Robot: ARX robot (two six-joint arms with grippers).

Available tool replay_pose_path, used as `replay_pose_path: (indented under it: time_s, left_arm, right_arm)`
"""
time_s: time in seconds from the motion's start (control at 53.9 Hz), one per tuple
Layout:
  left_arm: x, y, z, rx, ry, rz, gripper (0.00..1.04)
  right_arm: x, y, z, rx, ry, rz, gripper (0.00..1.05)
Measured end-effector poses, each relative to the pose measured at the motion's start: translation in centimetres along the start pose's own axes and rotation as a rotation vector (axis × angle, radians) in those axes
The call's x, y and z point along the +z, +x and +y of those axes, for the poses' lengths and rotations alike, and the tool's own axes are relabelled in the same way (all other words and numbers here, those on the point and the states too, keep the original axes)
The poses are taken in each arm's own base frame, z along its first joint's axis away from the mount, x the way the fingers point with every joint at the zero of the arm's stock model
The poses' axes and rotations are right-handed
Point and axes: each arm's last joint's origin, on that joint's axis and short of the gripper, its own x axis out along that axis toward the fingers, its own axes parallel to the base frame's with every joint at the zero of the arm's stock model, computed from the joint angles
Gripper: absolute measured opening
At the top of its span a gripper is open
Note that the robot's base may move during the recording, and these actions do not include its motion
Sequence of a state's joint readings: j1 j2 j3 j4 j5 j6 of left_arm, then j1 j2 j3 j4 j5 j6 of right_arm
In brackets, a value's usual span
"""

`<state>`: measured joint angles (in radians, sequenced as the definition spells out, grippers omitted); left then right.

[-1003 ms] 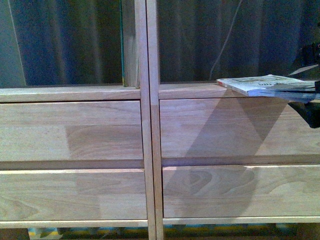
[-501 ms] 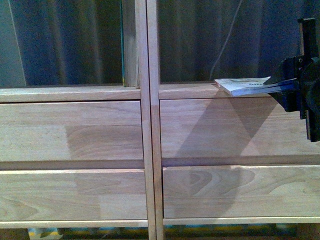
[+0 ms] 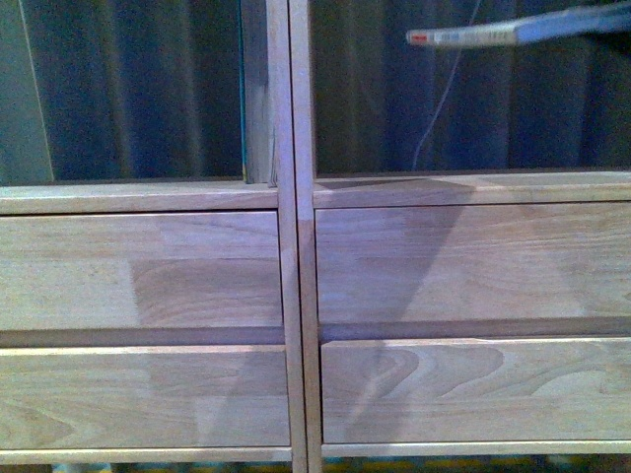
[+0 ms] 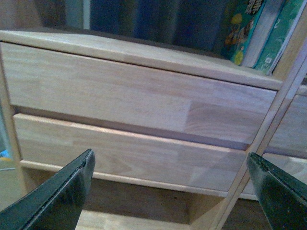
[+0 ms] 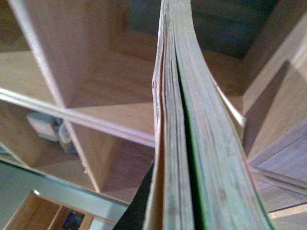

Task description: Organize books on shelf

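The right claw (image 5: 139, 211) is clenched on two thin paperback books (image 3: 473, 36), white spine with a red mark. It holds them flat and high at the upper right opening of the tall light wooden shelf (image 3: 158, 266), I think to clear the ledge (image 3: 473, 187). The left claw (image 4: 170, 160) hangs spread wide, holding nothing. Some bright standing books (image 4: 261, 28) sit by the middle post (image 3: 296, 118), which could get bumped.

shelf (image 3: 296, 246): light wood, two columns | books (image 4: 259, 28): standing in left column's open compartment
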<state>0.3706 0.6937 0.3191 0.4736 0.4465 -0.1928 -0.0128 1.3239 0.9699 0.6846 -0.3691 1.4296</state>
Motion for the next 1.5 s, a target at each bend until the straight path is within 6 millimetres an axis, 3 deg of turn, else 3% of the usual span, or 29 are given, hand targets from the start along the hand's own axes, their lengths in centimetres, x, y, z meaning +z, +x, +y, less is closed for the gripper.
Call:
replay_pose_path:
  time_s: [0.241,0.371,0.52,0.706,0.873,1.04,1.337,1.504]
  left_arm:
    - [4.1,7.6,0.4,-0.175,-0.201,0.1,0.97]
    - [6.8,11.8,-1.3,-0.415,-0.389,0.152,0.97]
    - [8.3,14.6,-4.1,-0.588,-0.572,0.174,0.97]
    - [7.3,16.3,-8.7,-0.713,-0.708,0.251,0.97]
    - [6.6,17.4,-12.8,-0.801,-0.729,0.301,0.97]
    - [7.2,17.8,-16.3,-0.894,-0.722,0.302,0.97]
    - [8.4,17.3,-18.5,-1.008,-0.689,0.265,0.97]
    - [8.4,17.2,-18.6,-1.018,-0.68,0.267,0.73]
  right_arm:
    - [-1.9,-0.1,2.1,0.117,-0.086,0.106,0.07]
    - [-3.5,0.3,2.6,0.167,-0.202,0.156,0.07]
    - [-4.2,0.6,2.6,0.202,-0.307,0.164,0.07]
    - [-4.5,0.4,1.2,0.194,-0.329,0.17,0.07]
    - [-4.8,0.1,0.6,0.205,-0.337,0.203,0.07]
    - [-5.0,-0.4,0.0,0.224,-0.304,0.231,0.07]
    - [-5.6,-2.1,-0.8,0.324,-0.147,0.348,0.07]
    - [-6.1,-2.7,-0.2,0.391,-0.096,0.399,0.07]
